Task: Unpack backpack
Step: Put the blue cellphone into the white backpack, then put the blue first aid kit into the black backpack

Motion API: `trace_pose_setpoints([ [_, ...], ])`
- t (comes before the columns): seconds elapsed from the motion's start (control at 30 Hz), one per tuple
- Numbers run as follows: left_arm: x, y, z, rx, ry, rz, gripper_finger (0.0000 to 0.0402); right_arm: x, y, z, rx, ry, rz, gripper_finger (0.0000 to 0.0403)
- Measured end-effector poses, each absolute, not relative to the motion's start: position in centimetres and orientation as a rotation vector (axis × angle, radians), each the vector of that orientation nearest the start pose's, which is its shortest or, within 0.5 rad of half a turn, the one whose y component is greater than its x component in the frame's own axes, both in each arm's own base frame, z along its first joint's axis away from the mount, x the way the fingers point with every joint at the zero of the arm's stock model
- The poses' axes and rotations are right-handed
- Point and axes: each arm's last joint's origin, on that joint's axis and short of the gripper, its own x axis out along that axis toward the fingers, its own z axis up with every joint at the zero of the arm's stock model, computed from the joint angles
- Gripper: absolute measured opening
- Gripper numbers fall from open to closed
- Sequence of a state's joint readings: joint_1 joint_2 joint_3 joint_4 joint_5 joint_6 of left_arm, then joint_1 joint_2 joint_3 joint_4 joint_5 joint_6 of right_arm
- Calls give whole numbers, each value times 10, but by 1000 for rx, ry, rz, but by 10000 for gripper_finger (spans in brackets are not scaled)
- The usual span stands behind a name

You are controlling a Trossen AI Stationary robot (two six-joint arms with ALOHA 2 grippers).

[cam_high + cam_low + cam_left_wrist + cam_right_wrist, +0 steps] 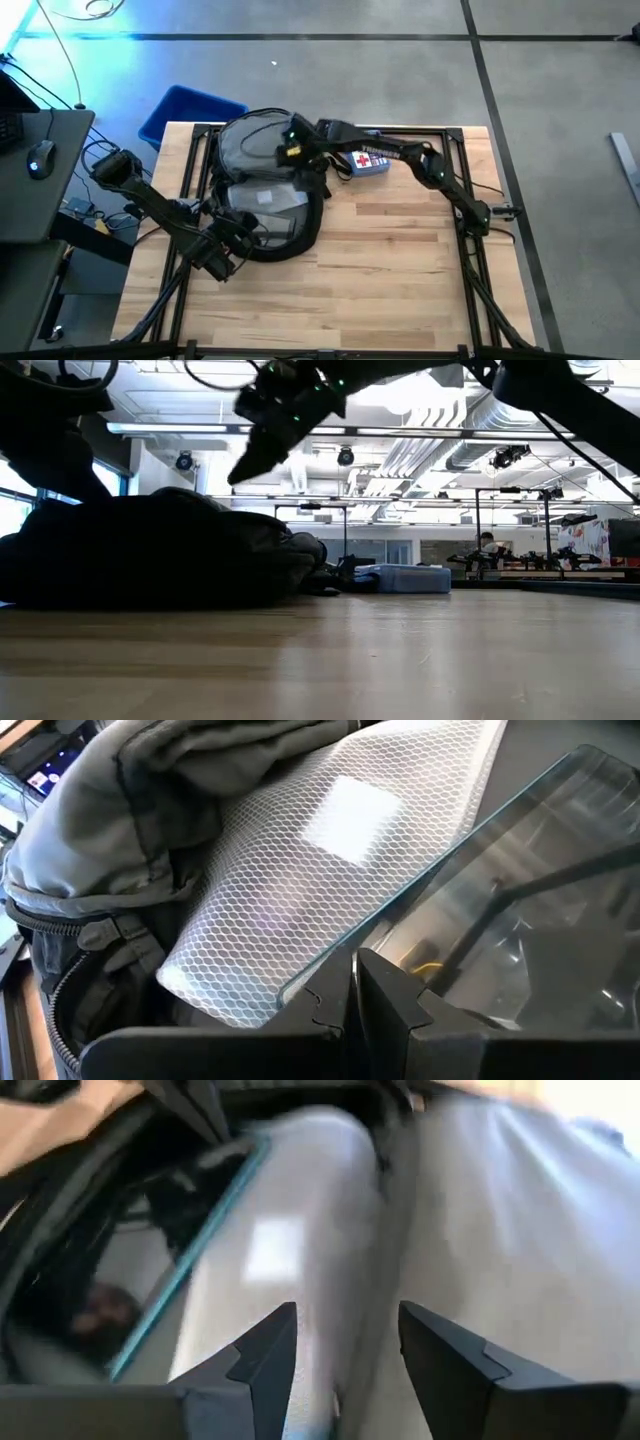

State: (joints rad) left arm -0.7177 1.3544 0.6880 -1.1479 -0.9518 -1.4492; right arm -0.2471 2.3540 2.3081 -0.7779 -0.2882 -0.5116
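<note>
Our backpack is soft and floppy — left jaws clenched at its rim, right jaws released above.

light wooden table with black backpack and first-aid box

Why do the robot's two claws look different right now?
The left claw is shut, low at the backpack's near edge; the right claw is open, hanging above the grey lining. The left one sits by the clear pouch; the right holds nothing. Both are dark and at the backpack.
</note>
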Motion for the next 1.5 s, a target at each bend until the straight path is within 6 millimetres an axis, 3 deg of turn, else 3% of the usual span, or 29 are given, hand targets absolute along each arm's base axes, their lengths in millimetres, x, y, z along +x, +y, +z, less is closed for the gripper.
trace_pose_setpoints([
  [0.1, 146, -99, 174, 32, 725, 843, 0, 508, -93, 266, -341, 837, 177, 137],
  [0.23, 147, -108, 173, -29, 716, 785, 0, 494, -71, 249, -340, 1095, 151, 110],
  [0.43, 149, -121, 172, -57, 693, 693, 0, 452, -75, 224, -293, 1295, -4, 65],
  [0.57, 149, -127, 171, -86, 674, 660, 0, 405, -92, 219, -266, 1259, -238, 40],
  [0.77, 154, -130, 173, -80, 578, 649, 0, 321, -143, 216, -39, 1125, -602, 24],
  [0.93, 172, -129, 179, -33, 449, 652, 0, 275, -183, 202, 186, 962, -691, 23],
  [1.03, 191, -124, 183, -40, 416, 667, 0, 261, -190, 184, 275, 937, -614, 23],
  [1.3, 236, -104, 200, -30, 375, 601, 0, 250, -152, 144, 259, 1045, -473, 3],
  [1.5, 267, -76, 218, -35, 298, 452, 0, 250, -101, 142, 267, 1066, -353, 2],
])
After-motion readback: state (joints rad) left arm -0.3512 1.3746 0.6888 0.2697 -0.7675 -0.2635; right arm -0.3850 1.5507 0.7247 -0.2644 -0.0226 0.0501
